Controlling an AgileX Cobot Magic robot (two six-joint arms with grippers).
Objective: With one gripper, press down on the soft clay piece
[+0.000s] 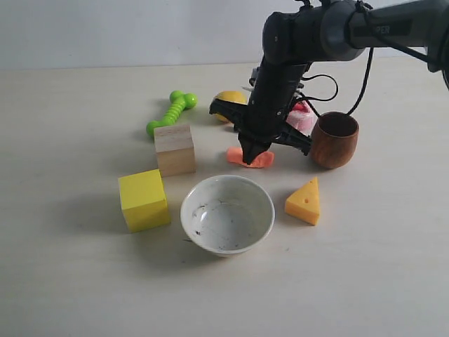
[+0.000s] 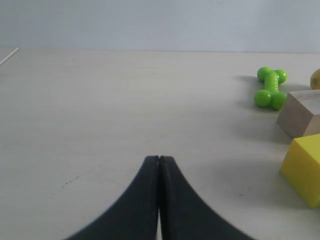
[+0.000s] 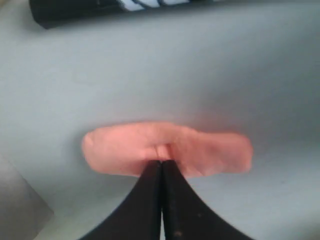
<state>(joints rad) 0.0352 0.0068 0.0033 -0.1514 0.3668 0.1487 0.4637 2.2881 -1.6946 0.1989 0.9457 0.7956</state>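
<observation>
We see a pale matte tabletop point(image 1: 63, 281) below a plain light wall point(image 1: 105, 28). The soft clay piece point(image 1: 262, 160) lies between wooden block point(image 1: 175, 149) and wooden cup point(image 1: 334, 140); our right end effector point(image 1: 251, 157), pressed together, touches it. Our left end effector point(image 2: 159, 160) is pressed together too.

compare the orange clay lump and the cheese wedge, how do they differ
The clay lump is salmon-orange, flat and irregular; the cheese wedge is yellower, a sharp-edged triangle with holes. The right gripper has its shut jaws on the clay lump; nothing touches the cheese wedge. Both are small and rest on the table.
</observation>
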